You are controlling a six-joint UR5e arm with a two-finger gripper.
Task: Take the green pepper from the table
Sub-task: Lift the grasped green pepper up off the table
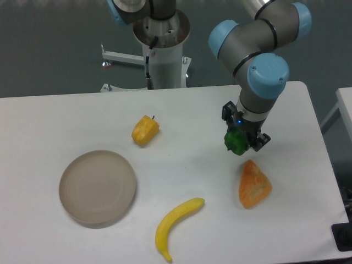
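Observation:
The green pepper (pixel 236 141) is a small glossy dark-green lump held between the fingers of my gripper (pixel 240 143), right of the middle of the white table (pixel 192 181). The gripper points down and is shut on the pepper. The pepper looks lifted well off the tabletop, above the orange piece. The gripper's body hides the top of the pepper.
An orange wedge-shaped food piece (pixel 254 184) lies below the gripper. A yellow pepper (pixel 145 130) lies left of centre, a banana (pixel 176 225) at the front, and a round grey-beige plate (pixel 97 187) at the left. The robot's base (pixel 163 55) stands behind the table.

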